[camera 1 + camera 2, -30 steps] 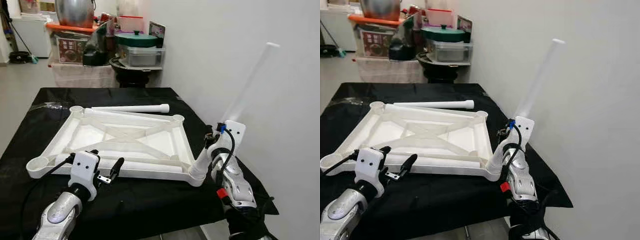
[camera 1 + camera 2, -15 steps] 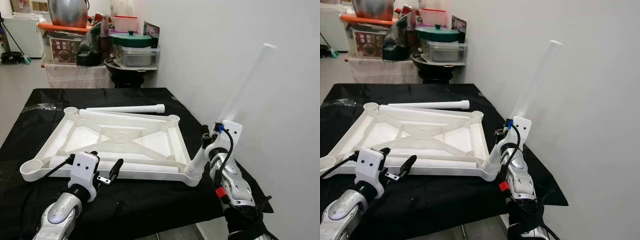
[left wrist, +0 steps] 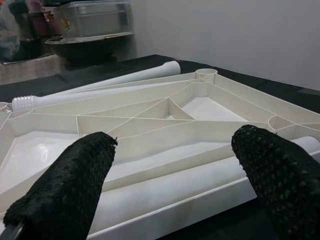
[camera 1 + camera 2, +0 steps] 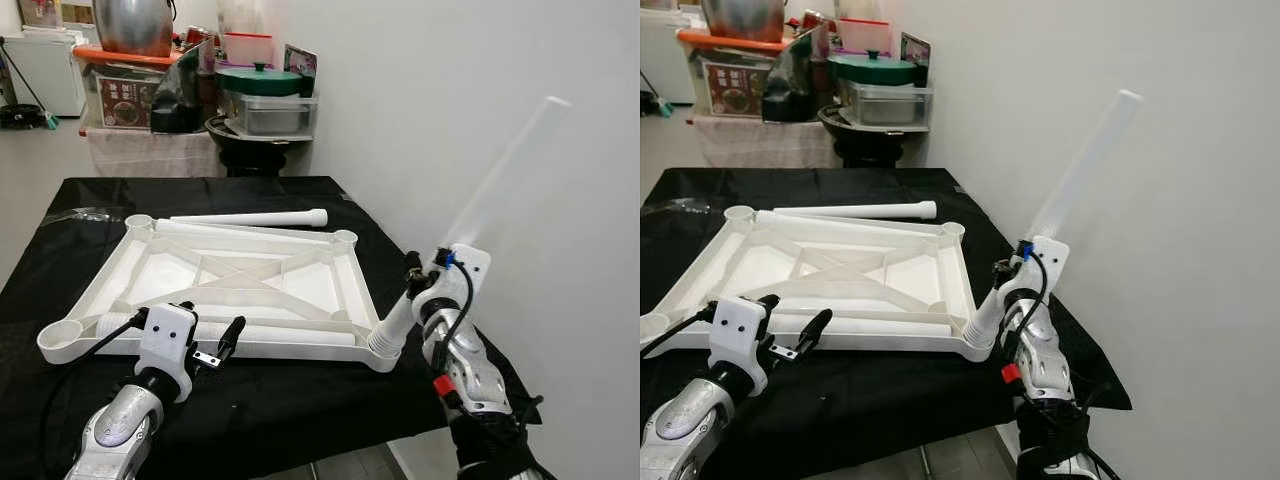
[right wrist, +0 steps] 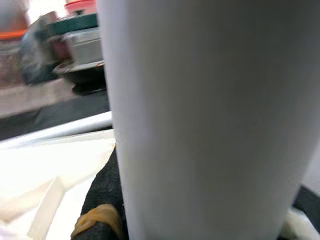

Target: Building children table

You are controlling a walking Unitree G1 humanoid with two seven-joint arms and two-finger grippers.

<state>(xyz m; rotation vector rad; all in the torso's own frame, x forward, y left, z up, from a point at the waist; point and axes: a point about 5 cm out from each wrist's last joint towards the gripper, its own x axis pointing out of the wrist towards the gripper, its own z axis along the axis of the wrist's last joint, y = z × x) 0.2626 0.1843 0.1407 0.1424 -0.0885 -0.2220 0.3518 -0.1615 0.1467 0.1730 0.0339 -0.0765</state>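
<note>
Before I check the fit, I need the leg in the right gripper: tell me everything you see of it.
The leg is a long, smooth white tube, plastic by its look, with a ribbed, threaded lower end. It leans up and to the right against the pale wall behind. Its threaded tip sits at the near right corner socket of the upturned white tabletop. The right gripper is shut on it just above the thread.
</note>
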